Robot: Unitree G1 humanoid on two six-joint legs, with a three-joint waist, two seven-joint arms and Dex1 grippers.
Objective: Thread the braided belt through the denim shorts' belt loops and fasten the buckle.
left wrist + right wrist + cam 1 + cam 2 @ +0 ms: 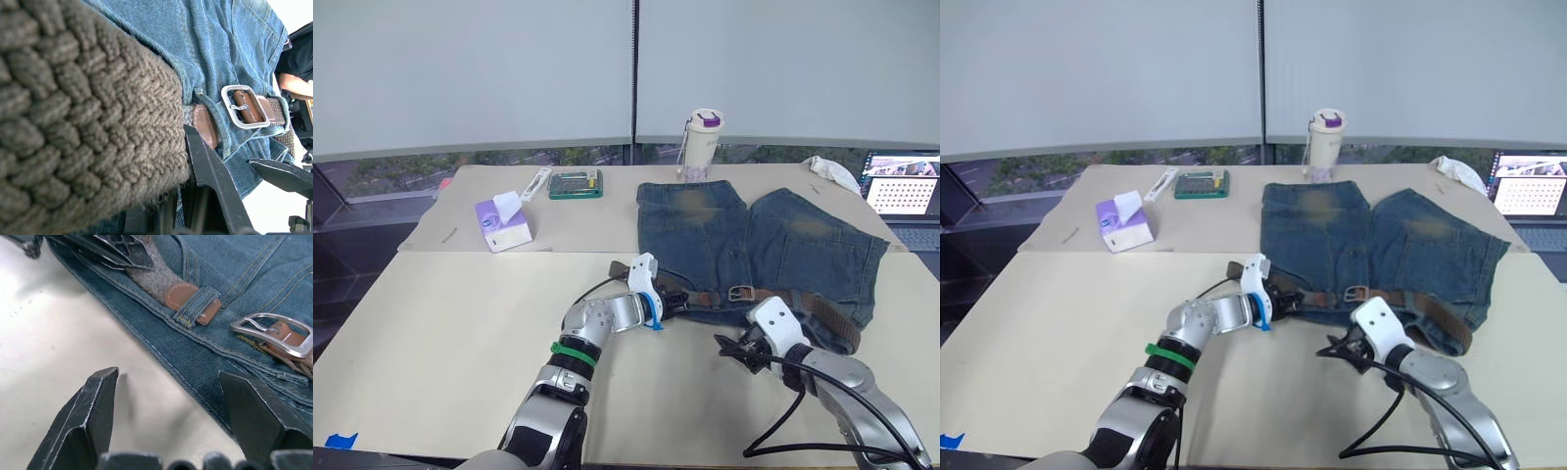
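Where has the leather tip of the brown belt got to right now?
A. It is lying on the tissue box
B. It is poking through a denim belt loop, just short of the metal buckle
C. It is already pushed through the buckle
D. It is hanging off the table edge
B: in the right wrist view the leather tip of the braided belt sits under a belt loop, with the buckle lying apart from it on the denim shorts.

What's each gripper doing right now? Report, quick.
Left gripper: shut on the braided belt.
Right gripper: open, holding nothing, beside the denim shorts.
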